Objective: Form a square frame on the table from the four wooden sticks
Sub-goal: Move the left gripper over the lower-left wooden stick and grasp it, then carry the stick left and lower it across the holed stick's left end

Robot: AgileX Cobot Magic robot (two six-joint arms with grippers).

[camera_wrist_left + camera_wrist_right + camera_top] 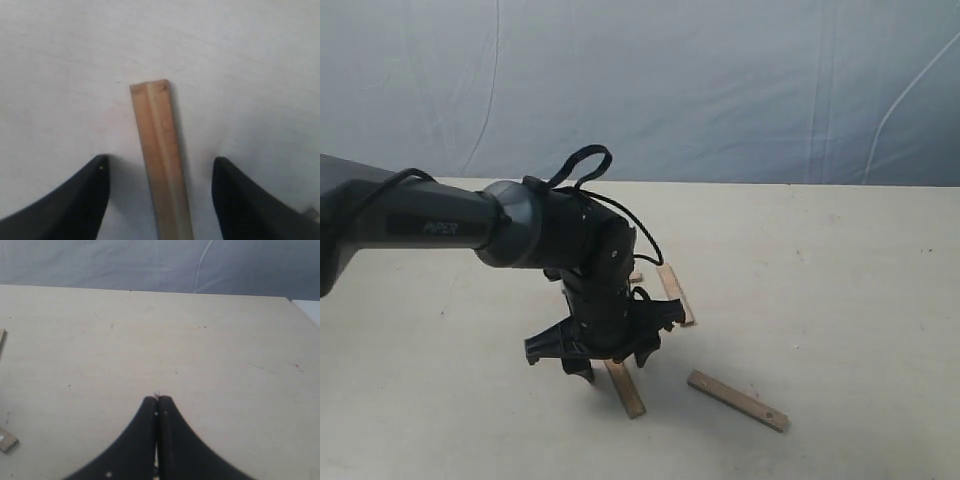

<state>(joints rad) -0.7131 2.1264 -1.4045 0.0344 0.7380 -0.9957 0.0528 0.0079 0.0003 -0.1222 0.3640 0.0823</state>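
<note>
On the pale table (840, 280) my left gripper (612, 366) points straight down over one wooden stick (626, 390). In the left wrist view that stick (159, 145) lies flat between the two open fingers (95, 185), which do not touch it. A second stick (676, 294) lies just beyond the gripper and a third (737, 400) to the right. A small end of a fourth (636, 277) peeks out behind the arm. No square frame is formed. My right gripper (158, 400) is shut on nothing, above bare table, and is out of the exterior view.
A blue-grey cloth backdrop (720, 80) hangs behind the table's far edge. Two stick ends (7, 441) show at the margin of the right wrist view. A black cable (582, 160) loops above the left wrist.
</note>
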